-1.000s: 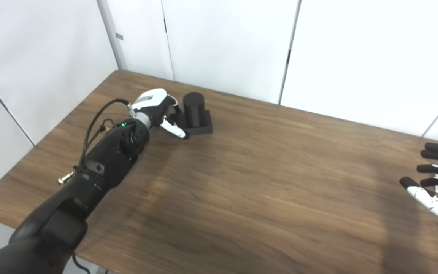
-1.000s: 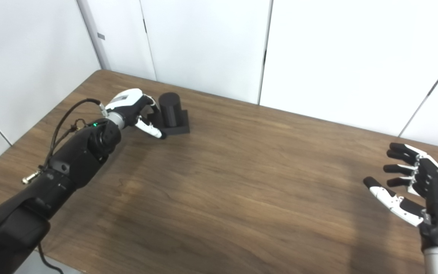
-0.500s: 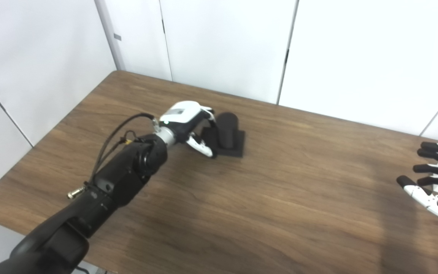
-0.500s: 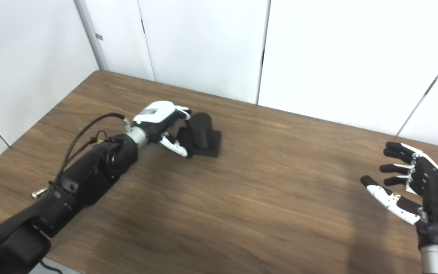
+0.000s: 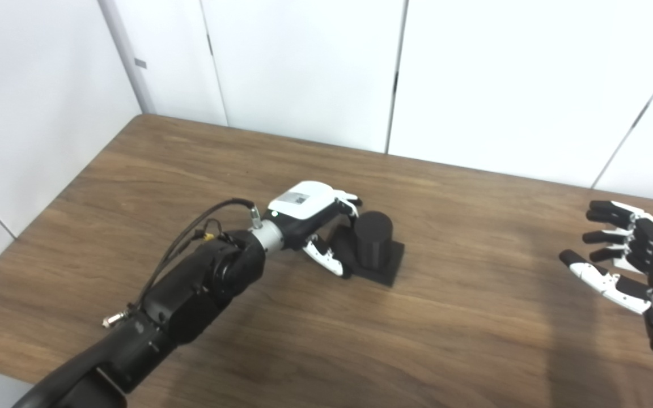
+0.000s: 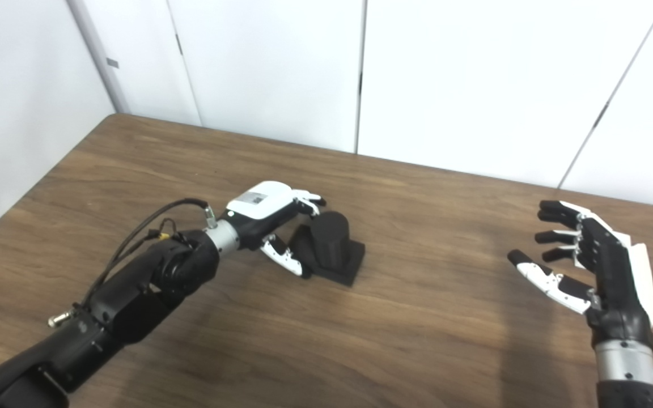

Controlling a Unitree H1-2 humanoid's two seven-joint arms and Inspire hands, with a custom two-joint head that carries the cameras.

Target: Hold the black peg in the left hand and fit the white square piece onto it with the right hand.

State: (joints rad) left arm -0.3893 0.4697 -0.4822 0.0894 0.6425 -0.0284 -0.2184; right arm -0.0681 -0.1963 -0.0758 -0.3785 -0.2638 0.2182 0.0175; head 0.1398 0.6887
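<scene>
The black peg [image 5: 373, 235] stands upright on its flat square base [image 5: 388, 267] on the wooden table [image 5: 281, 334], and every place here is best read from that peg. The left hand [image 5: 315, 218] sits just on the peg's left side, its fingers [image 5: 351, 199] curled over toward the top of the cylinder and its thumb [image 5: 325, 259] down against the near-left edge of the base; it looks closed on the peg's base, though how firm the hold is cannot be told. The right hand [image 6: 584, 266] hangs well to the right of the peg, above the table, fingers part-curled and holding the white square piece. The white square piece shows partly behind the right hand's fingers. The step in hand appears to be moving the peg and its base across the table toward the right and front. To do it well, the left hand should press evenly on the base rather than on the cylinder, so the top stays free for a piece to slide down, and should keep the peg vertical. A hold on one corner only could let the base twist or tip. The right hand already has the white piece.
</scene>
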